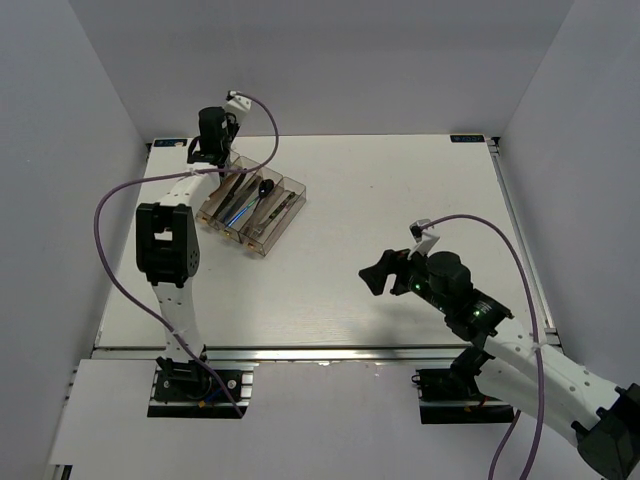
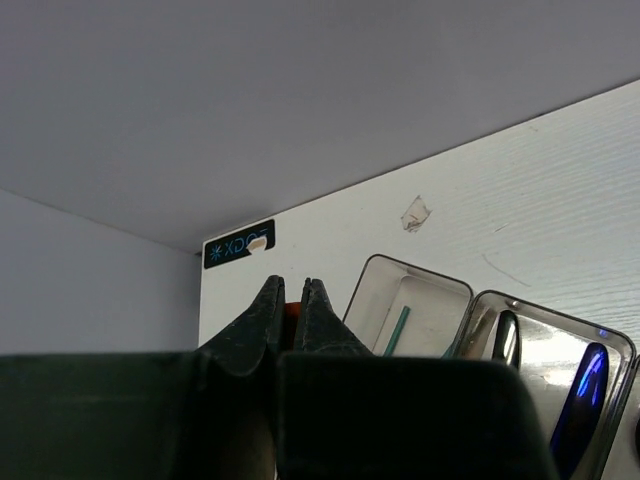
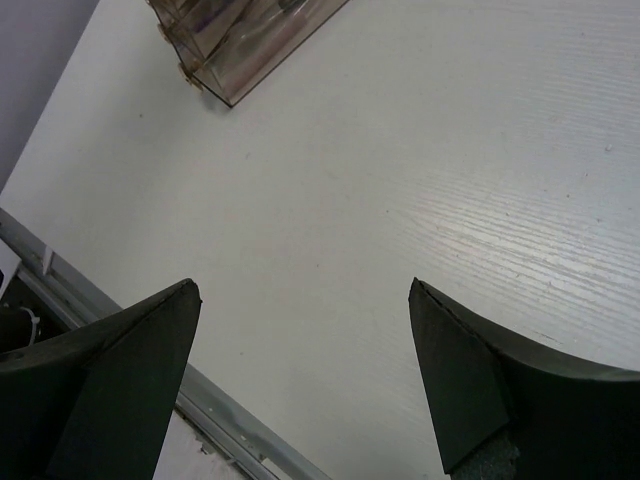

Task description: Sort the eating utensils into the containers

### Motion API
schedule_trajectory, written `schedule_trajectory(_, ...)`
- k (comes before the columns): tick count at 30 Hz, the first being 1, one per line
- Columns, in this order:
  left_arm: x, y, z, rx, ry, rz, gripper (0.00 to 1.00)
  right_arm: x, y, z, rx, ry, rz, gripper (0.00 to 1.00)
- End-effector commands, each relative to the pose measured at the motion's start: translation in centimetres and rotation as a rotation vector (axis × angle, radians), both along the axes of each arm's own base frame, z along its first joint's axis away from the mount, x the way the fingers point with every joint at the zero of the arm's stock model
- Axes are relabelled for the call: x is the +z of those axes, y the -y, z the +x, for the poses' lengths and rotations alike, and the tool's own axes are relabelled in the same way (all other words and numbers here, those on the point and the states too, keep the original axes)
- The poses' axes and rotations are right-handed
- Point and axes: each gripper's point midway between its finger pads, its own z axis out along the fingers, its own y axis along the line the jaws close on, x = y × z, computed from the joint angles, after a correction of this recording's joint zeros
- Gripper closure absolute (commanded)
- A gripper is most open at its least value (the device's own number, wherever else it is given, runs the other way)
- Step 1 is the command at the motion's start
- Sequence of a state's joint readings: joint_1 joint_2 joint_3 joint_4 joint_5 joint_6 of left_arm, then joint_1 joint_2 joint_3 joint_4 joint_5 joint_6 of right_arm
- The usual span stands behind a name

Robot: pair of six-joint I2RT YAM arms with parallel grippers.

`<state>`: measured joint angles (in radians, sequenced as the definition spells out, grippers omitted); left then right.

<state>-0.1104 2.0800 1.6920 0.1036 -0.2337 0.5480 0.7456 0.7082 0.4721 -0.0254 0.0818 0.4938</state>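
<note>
Top: my left pincer point(image 1: 210, 150) is hovering at the tray's point(image 1: 262, 248) far end, near the table's point(image 1: 400, 180) back edge. My right pincer point(image 1: 380, 275) is sitting mid-table with room all round.
Left wrist: I'm clenching what's probably an orange chopstick point(image 2: 290, 311). A green chopstick point(image 2: 398, 330) is lying in the compartment just beside.
Right wrist: jaws gaping, gripping nothing, front rail point(image 3: 230, 420) near.

Can see only a corner of the tray point(image 3: 240, 45) at the top left of the right wrist view, rest cut off. Can tell some of the cutlery point(image 1: 250, 205) apart from overhead: a black spoon, a blue utensil. Mostly hidden, pinched in the left end effector point(image 2: 292, 283): an orange sliver point(image 2: 291, 310).
</note>
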Motion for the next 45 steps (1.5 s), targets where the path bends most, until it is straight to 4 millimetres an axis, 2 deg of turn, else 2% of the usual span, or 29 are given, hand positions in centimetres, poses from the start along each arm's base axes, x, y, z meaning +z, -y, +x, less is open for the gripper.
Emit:
schedule_trajectory(1,2.8,1.0,1.2,-0.06,0.083,0.039,1.0,1.1,-1.1,0.1,0.07,0.047,0.001,0.11)
schedule_trajectory(5,0.5,0.7,2.1,-0.042,0.045,0.048,1.0,1.1,-1.6,0.6,0.092,0.056,-0.035,0.11)
schedule_trajectory(10,-0.9,-0.5,1.0,0.011,0.033,0.066,1.0,1.0,-2.1,1.2,0.099,0.057,-0.053,0.11)
schedule_trajectory(11,-1.1,-0.6,0.8,0.018,0.03,0.07,0.91,1.0,-2.2,1.2,0.098,0.056,-0.052,0.11)
schedule_trajectory(13,-1.3,-1.0,-0.2,0.033,0.023,0.064,0.81,1.3,-2.3,1.3,0.098,0.058,-0.05,0.11)
schedule_trajectory(15,-1.7,-1.0,-1.0,0.043,0.013,0.027,0.64,1.6,-2.1,1.3,0.093,0.059,-0.054,0.11)
schedule_trajectory(17,-0.6,-1.1,-1.7,0.046,0.032,-0.007,0.58,2.3,-1.8,1.6,0.071,0.074,-0.056,0.11)
schedule_trajectory(21,0.7,-2.2,-3.3,0.12,0.053,-0.029,0.3,3.5,-0.6,1.5,0.04,0.089,-0.083,0.11)
schedule_trajectory(24,3.4,-3.7,-5.0,0.219,0.116,-0.073,0.17,4.7,0.7,1.7,-0.011,0.122,-0.11,0.11)
schedule_trajectory(25,4.7,-3.9,-5.5,0.243,0.141,-0.102,0.09,4.9,1.1,1.9,-0.029,0.125,-0.123,0.11)
schedule_trajectory(26,7.3,-4.1,-6.4,0.275,0.2,-0.185,0.07,5.2,1.8,2.3,-0.06,0.139,-0.15,0.11)
schedule_trajectory(28,8.7,-3.9,-7.9,0.298,0.181,-0.274,0.02,6.4,2.8,2.6,-0.104,0.136,-0.193,0.11)
schedule_trajectory(29,11.9,-3.5,-8.9,0.312,0.245,-0.404,0.02,6.6,3.9,3.3,-0.167,0.132,-0.231,0.11)
schedule_trajectory(30,11.1,-3.2,-10.2,0.332,0.172,-0.453,0.02,8.3,4.4,3.5,-0.195,0.151,-0.238,0.11)
schedule_trajectory(32,11.4,-2.4,-12.0,0.355,0.157,-0.61,0.02,8.5,6.7,4.2,-0.301,0.141,-0.32,0.11)
schedule_trajectory(33,12.1,-2.3,-14.4,0.365,0.143,-0.656,0.02,9.0,7.4,4.2,-0.331,0.145,-0.333,0.11)
schedule_trajectory(35,11.9,-2.0,-17.1,0.386,0.138,-0.745,0.02,10.3,9.3,4.2,-0.409,0.152,-0.367,0.11)
schedule_trajectory(36,11.3,-2.1,-20.1,0.376,0.132,-0.755,0.02,10.7,9.8,4.0,-0.428,0.153,-0.374,0.11)
schedule_trajectory(37,11.0,-1.9,-21.6,0.356,0.131,-0.772,0.02,11.8,10.4,3.9,-0.451,0.162,-0.367,0.11)
schedule_trajectory(38,10.6,-2.0,-23.2,0.346,0.135,-0.767,0.02,12.0,11.4,3.5,-0.481,0.157,-0.39,0.11)
schedule_trajectory(39,8.1,-2.2,-25.0,0.36,0.102,-0.749,0.02,12.3,11.8,3.3,-0.49,0.158,-0.392,0.11)
schedule_trajectory(40,10.2,-2.9,-27.7,0.351,0.181,-0.756,0.02,13.1,12.2,3.1,-0.501,0.166,-0.384,0.11)
schedule_trajectory(42,9.6,-3.8,-30.6,0.373,0.198,-0.732,0.02,13.3,12.8,2.4,-0.493,0.174,-0.394,0.11)
schedule_trajectory(43,9.7,-4.3,-32.9,0.375,0.24,-0.744,0.02,13.3,12.8,2.3,-0.485,0.18,-0.392,0.11)
schedule_trajectory(45,9.3,-5.0,-35.2,0.406,0.285,-0.77,0.02,12.6,12.8,2.1,-0.471,0.195,-0.389,0.11)
